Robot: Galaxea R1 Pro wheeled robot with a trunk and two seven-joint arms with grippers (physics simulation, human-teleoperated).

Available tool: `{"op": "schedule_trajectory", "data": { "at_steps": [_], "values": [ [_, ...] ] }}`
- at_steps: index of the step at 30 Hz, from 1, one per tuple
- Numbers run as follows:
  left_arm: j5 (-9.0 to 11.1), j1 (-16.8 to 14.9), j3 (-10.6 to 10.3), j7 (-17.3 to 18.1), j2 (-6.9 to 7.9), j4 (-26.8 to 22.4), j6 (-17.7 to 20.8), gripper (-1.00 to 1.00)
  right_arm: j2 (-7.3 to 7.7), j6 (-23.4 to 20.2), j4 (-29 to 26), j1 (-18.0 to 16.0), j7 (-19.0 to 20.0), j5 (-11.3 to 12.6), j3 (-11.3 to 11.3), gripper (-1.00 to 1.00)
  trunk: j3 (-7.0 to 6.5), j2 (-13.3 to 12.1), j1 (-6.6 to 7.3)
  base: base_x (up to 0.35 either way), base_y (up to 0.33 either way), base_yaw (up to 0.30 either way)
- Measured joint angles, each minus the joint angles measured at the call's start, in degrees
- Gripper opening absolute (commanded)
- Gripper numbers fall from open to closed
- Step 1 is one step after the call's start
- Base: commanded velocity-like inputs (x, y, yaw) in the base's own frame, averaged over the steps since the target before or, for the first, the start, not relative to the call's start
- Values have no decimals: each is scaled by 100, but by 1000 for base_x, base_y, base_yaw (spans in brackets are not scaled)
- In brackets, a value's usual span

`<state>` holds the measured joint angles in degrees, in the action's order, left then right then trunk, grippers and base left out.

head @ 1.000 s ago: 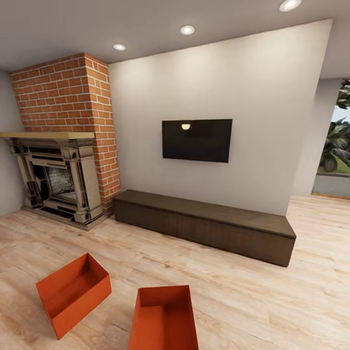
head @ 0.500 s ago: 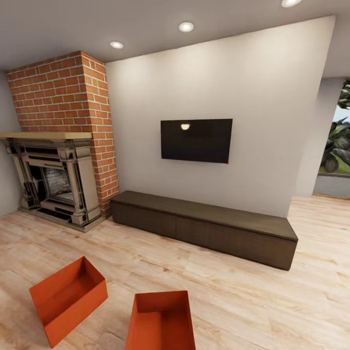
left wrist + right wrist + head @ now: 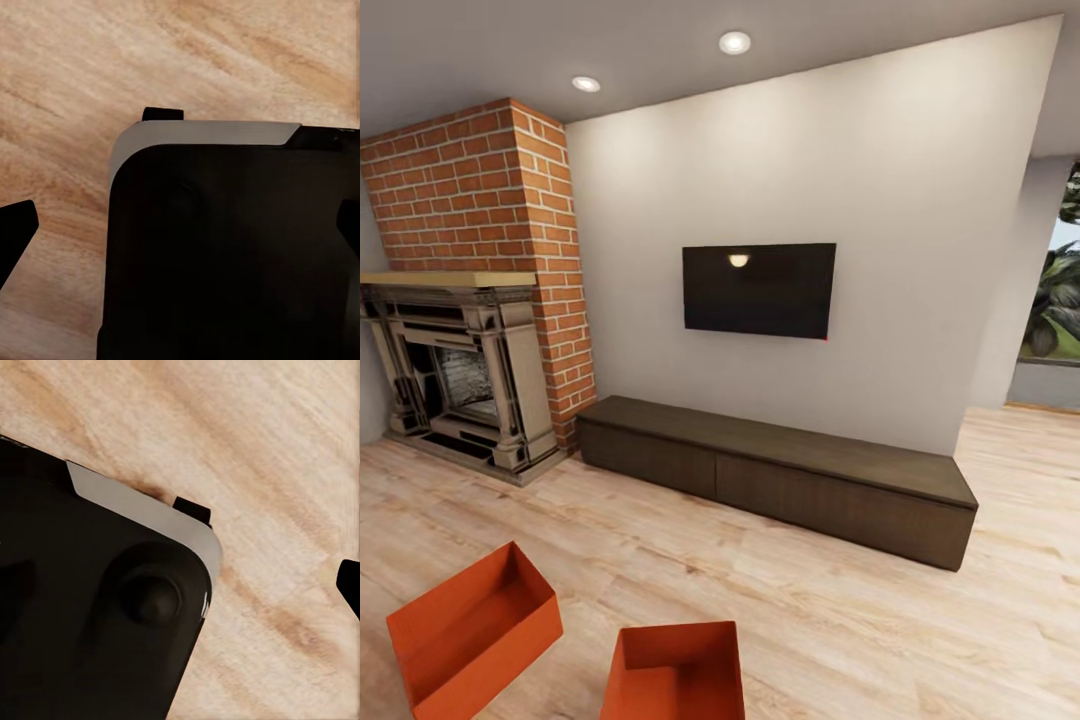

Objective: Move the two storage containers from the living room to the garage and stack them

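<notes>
I am rolling forward: both bins are sliding lower in my head view, so I am closing on them. The nearer bin [image 3: 675, 675] is lying on the plank floor [image 3: 840, 610] ahead, the other bin [image 3: 470, 630] just beside it to my left. Farther off, the cabinet [image 3: 780, 475] and TV [image 3: 758, 290] are growing. Both grippers' fingers are showing; they are spread wide open.
</notes>
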<state>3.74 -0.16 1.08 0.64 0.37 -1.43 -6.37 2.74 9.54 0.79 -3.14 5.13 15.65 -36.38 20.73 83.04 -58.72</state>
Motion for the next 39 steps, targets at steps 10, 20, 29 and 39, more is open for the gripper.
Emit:
{"op": "schedule_trajectory", "data": {
  "at_steps": [10,20,29,39],
  "values": [
    [0,0,0,0,-1,-1,-1,100,6,0,0,-1,-2,0,0,100,0,0,-1,2,-1,194],
    [0,0,0,5,-1,2,-1,100,7,1,0,1,1,0,0,100,0,0,1,41,46,88],
    [-5,0,0,8,-1,2,-1,100,7,2,0,1,-1,-1,0,100,0,0,2,206,219,1],
    [-1,0,0,1,-1,1,1,100,-1,0,0,2,-7,0,2,100,0,0,-1,27,20,-89]
  ]
}}
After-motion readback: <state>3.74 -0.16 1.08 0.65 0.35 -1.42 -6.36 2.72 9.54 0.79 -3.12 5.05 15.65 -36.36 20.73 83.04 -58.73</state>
